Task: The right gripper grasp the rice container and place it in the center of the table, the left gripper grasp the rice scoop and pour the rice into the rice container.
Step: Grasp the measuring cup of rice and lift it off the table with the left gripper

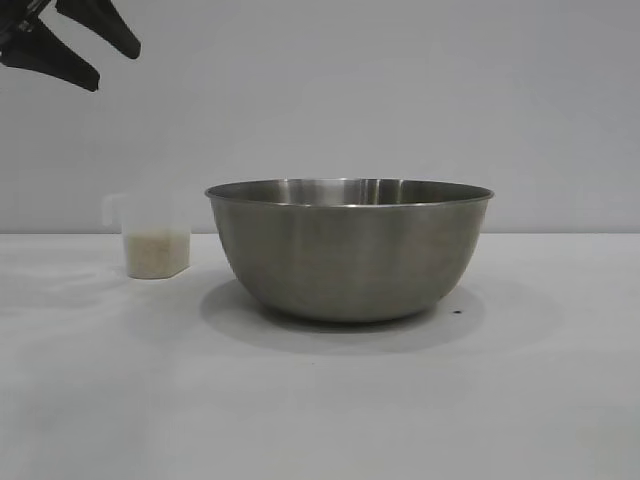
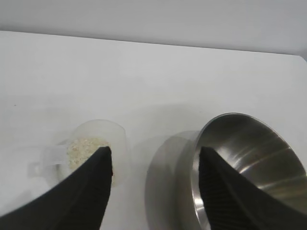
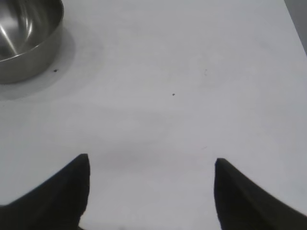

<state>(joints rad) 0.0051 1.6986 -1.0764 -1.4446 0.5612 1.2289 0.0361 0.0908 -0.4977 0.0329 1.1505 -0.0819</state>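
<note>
A large steel rice container (image 1: 349, 250) stands upright near the middle of the white table (image 1: 320, 400). Just beside it, on the left arm's side, sits the small translucent rice scoop (image 1: 155, 240), partly filled with white rice (image 1: 157, 250). The left gripper (image 2: 154, 165) hangs above both, fingers spread, holding nothing. The right gripper (image 3: 151, 165) hovers over bare table, well apart from the bowl, fingers wide and empty.

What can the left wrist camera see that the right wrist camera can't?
Only the left wrist view shows the scoop with rice in it, framed by the left gripper, fingers apart. Only the right wrist view shows the right gripper, fingers wide apart over bare table, holding nothing. Both show the bowl, standing free.
</note>
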